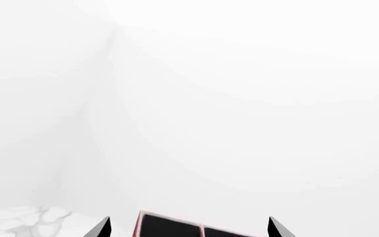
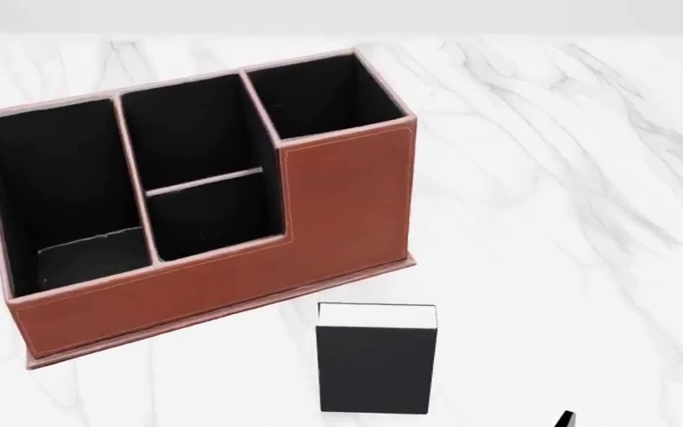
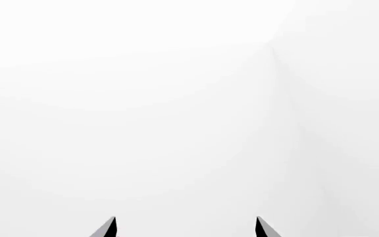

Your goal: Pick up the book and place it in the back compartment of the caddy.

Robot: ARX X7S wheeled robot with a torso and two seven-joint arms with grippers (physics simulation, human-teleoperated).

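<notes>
The book (image 2: pixel 376 366) stands upright on the marble tabletop (image 2: pixel 555 178), just in front of the caddy (image 2: pixel 341 209), not touching. Left end effector (image 1: pixel 188 228) and right end effector (image 3: pixel 184 227): fingertips spread apart, holding nothing.

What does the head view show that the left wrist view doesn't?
Only the head view shows the book standing on the marble table in front of the whole caddy, with all four pockets visible. Only the left wrist view shows the left gripper, its fingers spread apart, against white walls. Both show the caddy's black-lined pockets and some marble.
</notes>
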